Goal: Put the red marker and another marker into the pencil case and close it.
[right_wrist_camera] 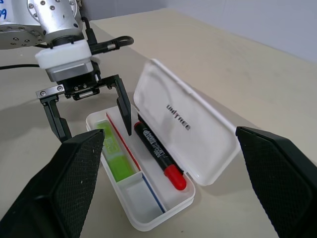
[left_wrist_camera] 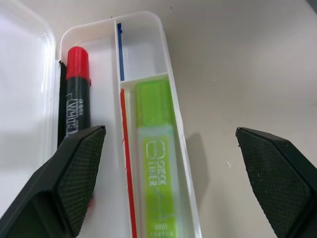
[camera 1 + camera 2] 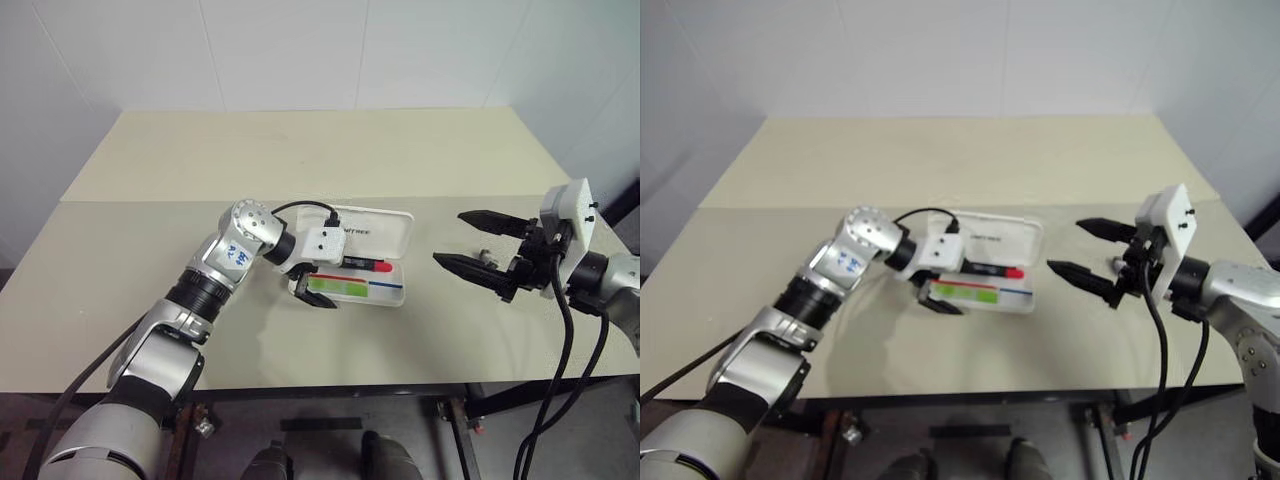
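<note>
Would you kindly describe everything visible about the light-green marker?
The light-green marker is stubby, with a solid green cap and a paler printed barrel that looks like plastic. It lies flat in the narrow front compartment of the open pencil case, beside the red divider stripe. The open left tool hovers over it without touching.

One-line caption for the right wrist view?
Open left gripper above open pencil case holding green marker and red marker.
</note>
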Robot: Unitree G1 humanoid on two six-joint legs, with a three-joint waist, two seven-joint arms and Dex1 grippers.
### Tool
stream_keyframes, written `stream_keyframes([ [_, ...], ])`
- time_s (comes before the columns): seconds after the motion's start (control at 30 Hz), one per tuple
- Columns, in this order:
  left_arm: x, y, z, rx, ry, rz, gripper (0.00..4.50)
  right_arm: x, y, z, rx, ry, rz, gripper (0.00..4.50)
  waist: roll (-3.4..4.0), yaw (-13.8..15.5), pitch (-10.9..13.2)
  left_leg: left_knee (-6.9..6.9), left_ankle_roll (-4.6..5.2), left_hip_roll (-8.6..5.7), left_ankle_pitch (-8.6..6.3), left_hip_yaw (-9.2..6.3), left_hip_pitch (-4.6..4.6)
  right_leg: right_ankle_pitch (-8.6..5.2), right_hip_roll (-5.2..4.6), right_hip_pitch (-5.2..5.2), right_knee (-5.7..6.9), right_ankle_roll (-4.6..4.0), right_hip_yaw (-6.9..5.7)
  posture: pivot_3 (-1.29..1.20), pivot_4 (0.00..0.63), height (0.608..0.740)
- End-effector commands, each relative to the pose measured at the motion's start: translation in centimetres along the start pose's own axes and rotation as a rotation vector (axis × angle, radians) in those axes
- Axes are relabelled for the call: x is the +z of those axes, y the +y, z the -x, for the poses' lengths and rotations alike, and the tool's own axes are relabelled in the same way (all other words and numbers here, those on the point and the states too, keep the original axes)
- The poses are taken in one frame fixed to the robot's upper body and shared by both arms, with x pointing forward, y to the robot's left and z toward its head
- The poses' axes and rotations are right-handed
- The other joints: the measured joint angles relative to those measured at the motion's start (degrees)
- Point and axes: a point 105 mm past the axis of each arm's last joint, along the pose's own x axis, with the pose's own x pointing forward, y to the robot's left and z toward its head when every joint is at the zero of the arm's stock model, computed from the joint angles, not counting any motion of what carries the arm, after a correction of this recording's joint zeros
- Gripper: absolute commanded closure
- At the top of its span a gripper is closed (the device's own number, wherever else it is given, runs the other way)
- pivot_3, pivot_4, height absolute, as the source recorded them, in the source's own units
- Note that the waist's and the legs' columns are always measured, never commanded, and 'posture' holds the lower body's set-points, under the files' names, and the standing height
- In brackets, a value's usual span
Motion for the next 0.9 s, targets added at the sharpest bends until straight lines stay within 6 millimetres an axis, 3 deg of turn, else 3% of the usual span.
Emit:
stream_keyframes([
  [0.03,2.2,-0.1,1.1,0.013,-0.122,-0.061,0.02,0.0,-0.5,0.2,-0.041,0.014,0.023,0.00,0.00,0.0,0.0,0.00,0.00,0.00,0.00,0.00,0.00,0.00,0.00,0.00,-0.01,0.00,0.00,0.00,0.150,0.740],
  [0.17,3.7,0.0,3.1,0.033,-0.272,-0.068,0.02,-3.0,-2.4,0.7,-0.212,0.166,-0.027,0.00,0.00,0.1,0.0,0.01,0.00,0.00,0.00,0.00,-0.01,0.00,-0.01,0.00,-0.01,0.00,0.00,0.00,0.150,0.740],
  [0.33,3.8,-0.4,6.1,0.033,-0.338,-0.070,0.02,-5.4,-3.6,1.1,-0.395,0.260,-0.114,0.00,0.01,-0.1,0.0,0.00,-0.01,0.00,0.00,0.00,0.01,0.00,-0.01,-0.02,0.01,-0.01,0.01,0.00,0.150,0.740],
  [0.5,3.8,-0.3,8.4,0.052,-0.363,-0.059,0.02,-6.6,-5.2,1.7,-0.560,0.309,-0.175,0.00,0.04,0.0,0.0,0.01,-0.01,0.00,0.01,0.00,0.02,0.00,0.00,-0.01,0.04,-0.01,0.01,0.00,0.150,0.740],
  [0.7,3.6,1.6,13.1,0.178,-0.323,-0.055,0.02,-7.6,-6.8,1.7,-0.663,0.350,-0.207,0.00,0.04,-0.1,0.0,-0.01,-0.01,0.00,0.01,-0.01,0.01,-0.01,0.01,-0.02,0.03,-0.02,0.01,0.00,0.150,0.740],
  [0.9,2.8,2.4,14.7,0.226,-0.280,-0.059,0.02,-8.4,-8.0,2.0,-0.676,0.375,-0.217,0.00,0.04,-0.1,0.0,-0.07,0.02,-0.02,-0.01,0.02,0.00,-0.01,0.00,-0.02,-0.06,0.00,0.00,0.00,0.150,0.740],
])
